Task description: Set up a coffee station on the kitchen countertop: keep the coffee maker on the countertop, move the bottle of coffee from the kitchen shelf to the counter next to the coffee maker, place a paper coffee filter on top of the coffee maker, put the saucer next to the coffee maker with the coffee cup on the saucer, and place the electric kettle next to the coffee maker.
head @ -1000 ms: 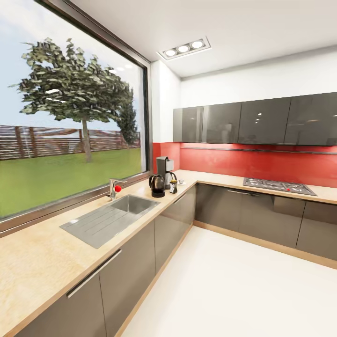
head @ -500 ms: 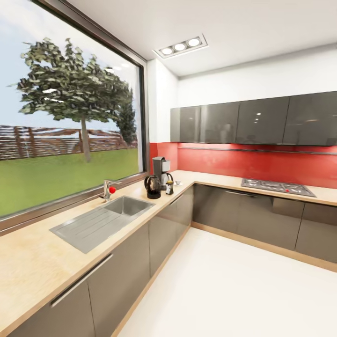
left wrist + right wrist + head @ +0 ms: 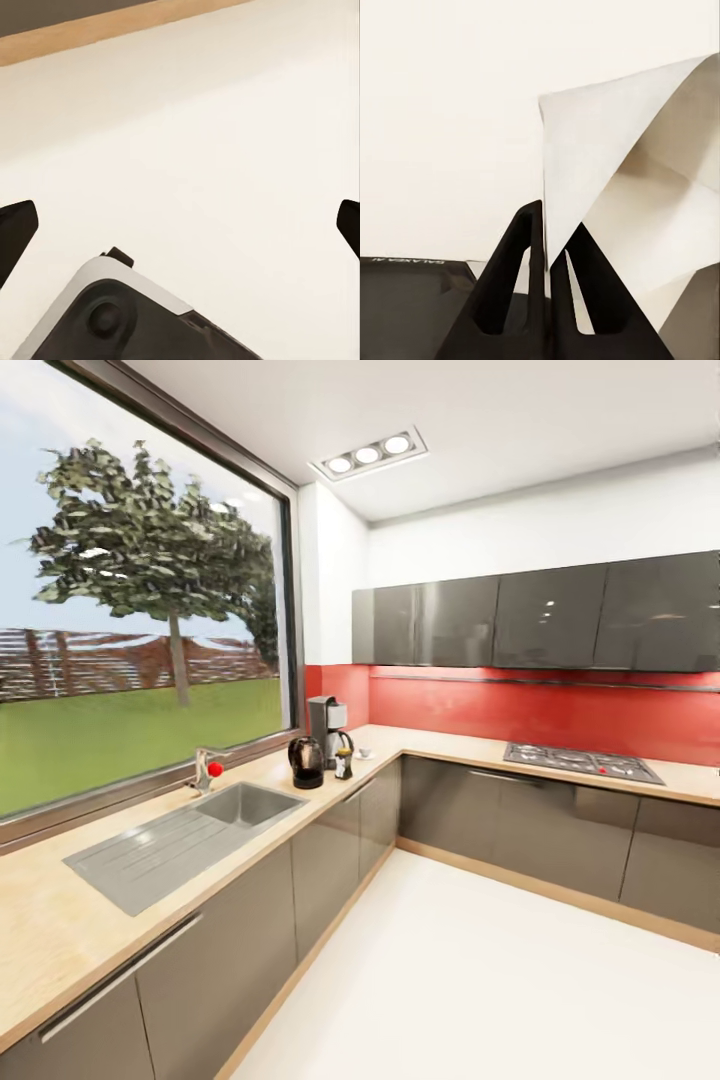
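Right hand (image 3: 547, 255) pinches a white paper filter (image 3: 622, 195); left hand (image 3: 180, 225) gapes open, fingertips cut off. Kettle (image 3: 306, 762) touches coffee maker (image 3: 324, 728) on worktop (image 3: 60, 920).

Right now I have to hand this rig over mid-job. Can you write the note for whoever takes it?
Right gripper: shut on the paper coffee filter, held over the floor.
Left gripper: open, nothing between its fingers.
On the countertop, past the sink: coffee maker, electric kettle beside it, bottle of coffee in front of it, and saucer with cup just beyond.
Done, as far as it shows from here: kettle, bottle, saucer and cup look placed.
Left: drive closer and set the filter on top of the coffee maker.
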`<state>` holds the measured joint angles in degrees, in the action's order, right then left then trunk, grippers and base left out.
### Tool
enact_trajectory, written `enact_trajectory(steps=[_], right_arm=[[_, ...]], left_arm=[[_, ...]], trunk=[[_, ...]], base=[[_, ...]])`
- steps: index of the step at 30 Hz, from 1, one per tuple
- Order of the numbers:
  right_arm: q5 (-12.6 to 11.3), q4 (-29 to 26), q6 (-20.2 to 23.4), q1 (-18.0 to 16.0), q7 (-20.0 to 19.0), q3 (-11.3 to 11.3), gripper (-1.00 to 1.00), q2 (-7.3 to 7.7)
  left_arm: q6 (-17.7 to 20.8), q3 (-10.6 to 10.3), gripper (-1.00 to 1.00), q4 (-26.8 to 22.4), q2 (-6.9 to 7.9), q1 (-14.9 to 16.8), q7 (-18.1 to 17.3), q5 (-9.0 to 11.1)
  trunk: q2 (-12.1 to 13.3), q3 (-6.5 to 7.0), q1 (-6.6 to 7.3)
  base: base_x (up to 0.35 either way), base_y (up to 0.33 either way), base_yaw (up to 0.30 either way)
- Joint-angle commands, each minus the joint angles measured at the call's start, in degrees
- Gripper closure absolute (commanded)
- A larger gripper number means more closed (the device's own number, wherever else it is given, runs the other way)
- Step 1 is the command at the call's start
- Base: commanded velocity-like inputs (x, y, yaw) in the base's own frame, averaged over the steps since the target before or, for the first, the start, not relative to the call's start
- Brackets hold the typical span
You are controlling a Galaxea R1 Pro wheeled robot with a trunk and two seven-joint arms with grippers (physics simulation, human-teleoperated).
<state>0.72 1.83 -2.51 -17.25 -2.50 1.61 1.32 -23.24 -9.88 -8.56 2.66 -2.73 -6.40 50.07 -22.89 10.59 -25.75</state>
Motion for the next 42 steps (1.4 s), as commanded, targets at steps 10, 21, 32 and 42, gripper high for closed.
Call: enact_trajectory(steps=[10, 21, 32, 42], right_arm=[[0.10, 0.19, -0.25, -0.06, -0.06, 0.15, 1.00, 0.00], [0.08, 0.19, -0.47, -0.06, -0.05, 0.15, 1.00, 0.08], [0.07, 0.19, -0.73, -0.06, -0.08, 0.15, 1.00, 0.05], [0.08, 0.19, -0.91, -0.06, -0.06, 0.15, 1.00, -0.01]], left_arm=[[-0.09, -0.48, -1.00, -0.06, -0.28, -0.07, -0.20, 0.64], [0.20, -0.49, -1.00, -0.06, -0.29, -0.08, -0.20, 0.71], [0.30, -0.49, -1.00, -0.06, -0.33, -0.06, -0.20, 0.64], [0.05, -0.49, -1.00, -0.06, -0.36, -0.06, -0.20, 0.58]], trunk=[[-0.02, -0.11, -0.03], [-0.02, -0.17, -0.03], [-0.02, -0.17, -0.03], [-0.02, -0.17, -0.03]], base=[[0.171, -0.279, 0.159], [0.317, -0.070, 0.082], [0.334, -0.057, 0.134], [0.221, -0.107, 0.274]])
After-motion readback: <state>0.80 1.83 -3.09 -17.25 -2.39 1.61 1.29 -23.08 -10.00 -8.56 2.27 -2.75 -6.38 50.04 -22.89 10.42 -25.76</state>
